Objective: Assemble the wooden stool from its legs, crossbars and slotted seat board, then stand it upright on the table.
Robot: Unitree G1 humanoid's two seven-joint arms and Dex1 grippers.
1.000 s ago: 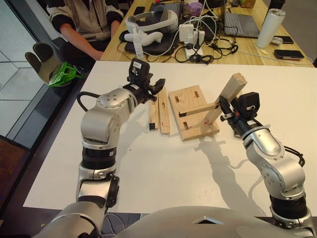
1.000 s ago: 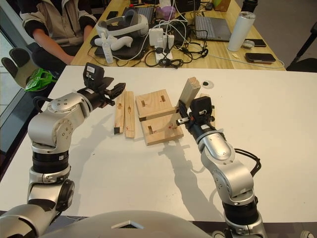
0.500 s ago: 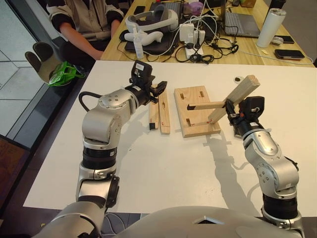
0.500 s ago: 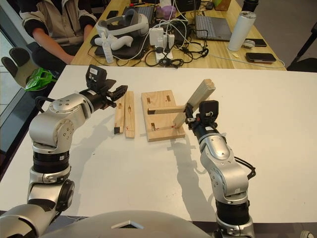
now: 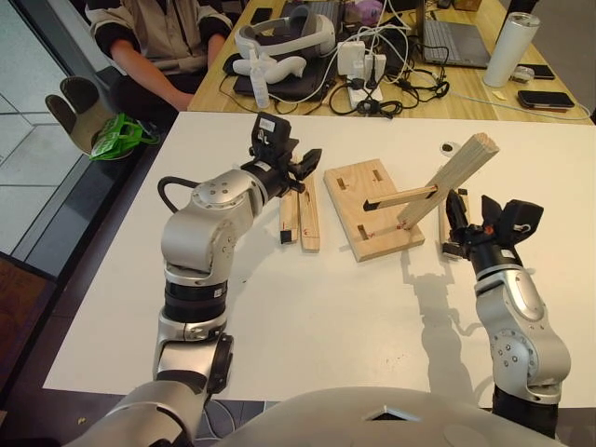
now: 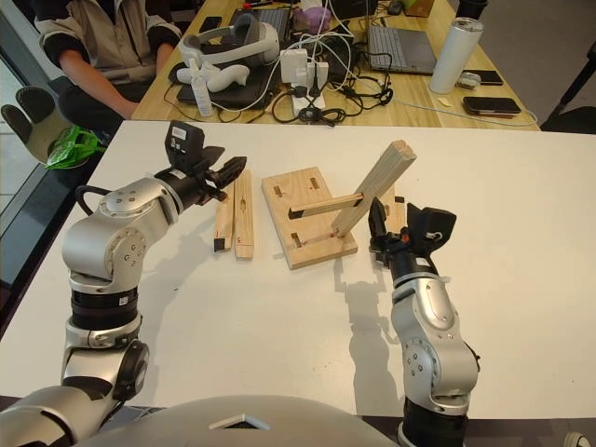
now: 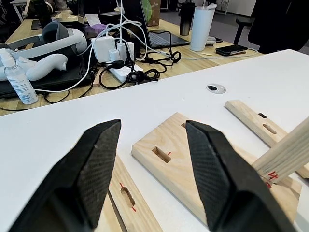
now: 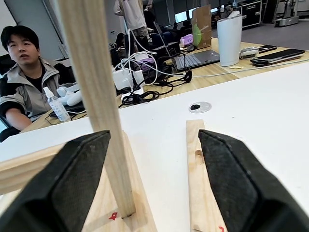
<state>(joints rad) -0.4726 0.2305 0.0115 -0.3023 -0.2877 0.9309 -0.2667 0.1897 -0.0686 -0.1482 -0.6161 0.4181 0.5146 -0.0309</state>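
so left hand [image 5: 305,170] gapes near two flat legs [image 5: 300,214], right hand [image 5: 484,223] gapes beside the leaning leg [image 5: 456,177].

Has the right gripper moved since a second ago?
Yes. The right gripper has backed rightward off the leaning leg, farther from the two loose legs.

Clutter sitting on the wooden desk [image 5: 466,91] behind.
A white headset [image 5: 284,35] is lying beside a spray bottle [image 5: 260,82]; a white tumbler [image 5: 509,51] is standing near a phone [image 5: 543,101].
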